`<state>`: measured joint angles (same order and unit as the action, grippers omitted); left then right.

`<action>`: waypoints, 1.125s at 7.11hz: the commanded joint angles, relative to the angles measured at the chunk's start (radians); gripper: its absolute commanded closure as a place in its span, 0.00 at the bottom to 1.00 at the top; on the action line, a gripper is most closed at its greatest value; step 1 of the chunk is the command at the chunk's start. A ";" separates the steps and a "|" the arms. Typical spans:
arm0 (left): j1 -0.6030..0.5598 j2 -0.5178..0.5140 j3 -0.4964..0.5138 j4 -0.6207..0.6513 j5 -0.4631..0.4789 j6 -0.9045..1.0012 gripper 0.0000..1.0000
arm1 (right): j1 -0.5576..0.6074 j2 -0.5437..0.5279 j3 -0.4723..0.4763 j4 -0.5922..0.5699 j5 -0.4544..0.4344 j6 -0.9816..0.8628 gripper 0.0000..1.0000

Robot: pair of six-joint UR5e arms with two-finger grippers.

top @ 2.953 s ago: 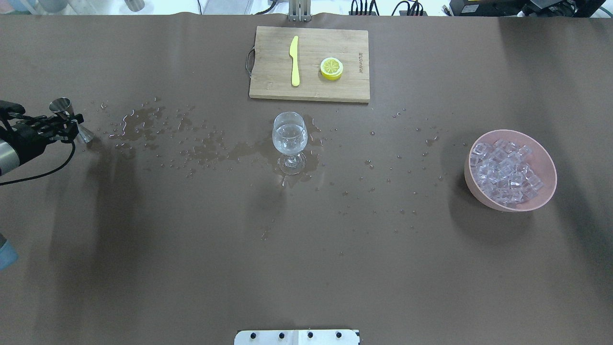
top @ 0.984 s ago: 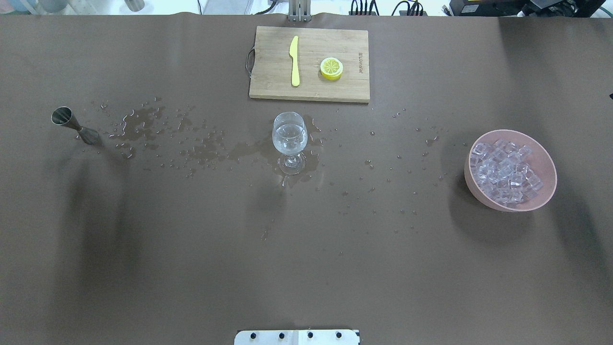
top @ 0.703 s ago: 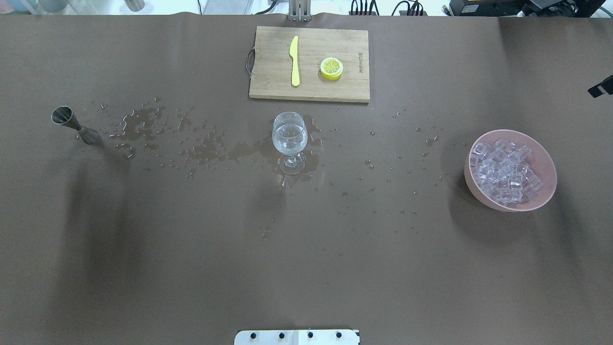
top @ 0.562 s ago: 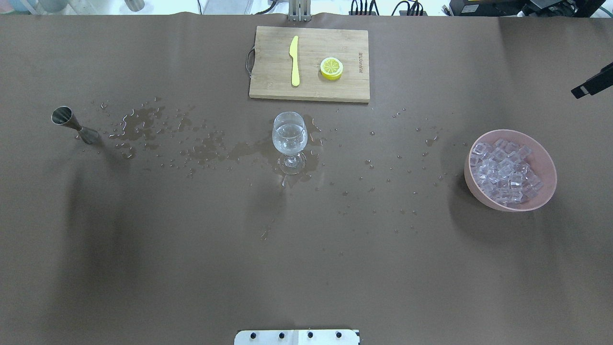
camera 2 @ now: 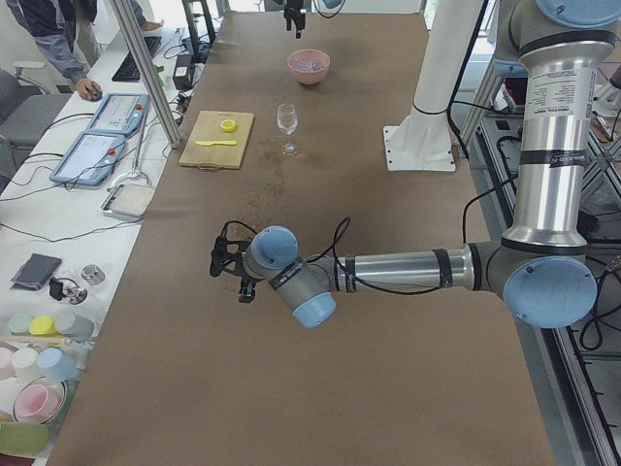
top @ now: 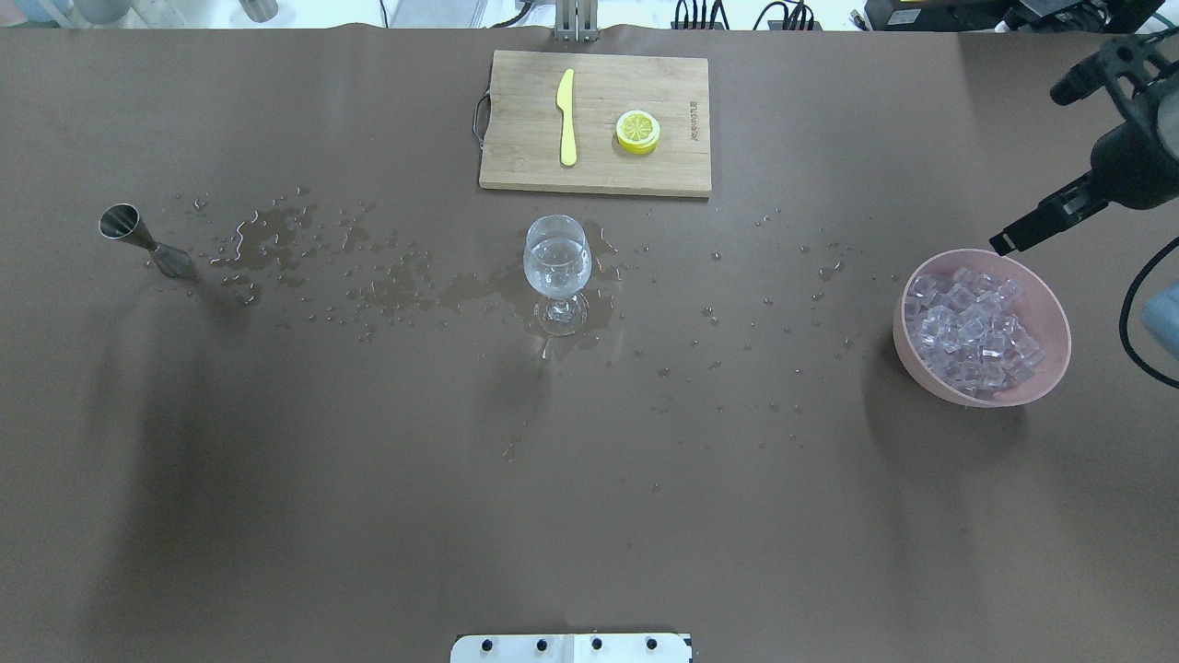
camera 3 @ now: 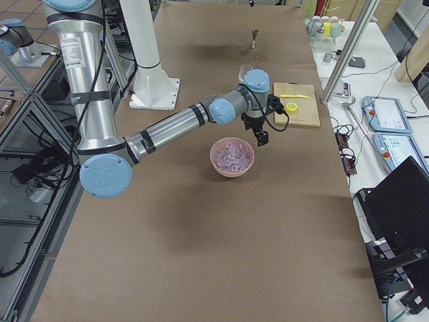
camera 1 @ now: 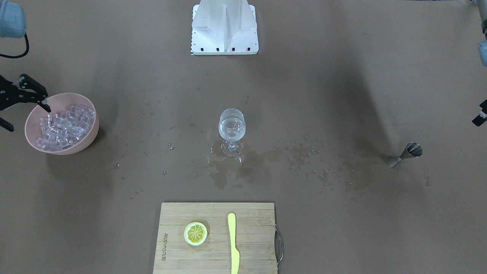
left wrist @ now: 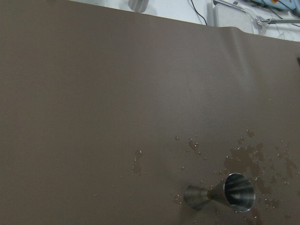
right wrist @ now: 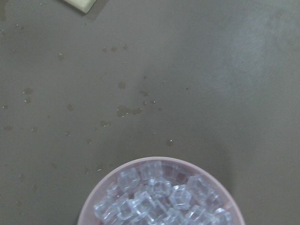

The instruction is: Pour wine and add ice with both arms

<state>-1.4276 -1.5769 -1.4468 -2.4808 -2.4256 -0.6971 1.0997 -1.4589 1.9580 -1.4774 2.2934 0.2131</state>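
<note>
Jaws of the right gripper (camera 1: 29, 119) gape wide in the front-facing view, above the edge of the pink bowl (camera 1: 96, 127) heaped with ice (camera 1: 64, 123). The wine (camera 1: 231, 129) sits in the upright wine glass (camera 1: 231, 114) at mid-table among spilled drops (camera 1: 304, 160). Overhead, one finger ends just beyond the bowl's far rim, and the steel jigger (top: 138, 241) stands well apart on the left. From the left end, the left gripper (camera 2: 230, 275) hovers over the table (camera 2: 291, 388); I cannot tell whether its jaws are parted.
</note>
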 commanded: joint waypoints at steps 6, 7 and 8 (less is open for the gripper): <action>0.001 -0.020 -0.003 0.102 0.011 0.027 0.02 | -0.190 -0.092 -0.102 0.175 -0.140 0.071 0.10; 0.001 -0.020 -0.004 0.102 0.011 0.025 0.02 | -0.196 -0.090 -0.105 0.175 -0.143 0.069 0.13; 0.001 -0.018 -0.004 0.102 0.011 0.025 0.02 | -0.196 -0.093 -0.108 0.175 -0.143 0.069 0.37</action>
<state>-1.4266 -1.5966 -1.4505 -2.3792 -2.4145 -0.6713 0.9089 -1.5517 1.8540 -1.3026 2.1528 0.2827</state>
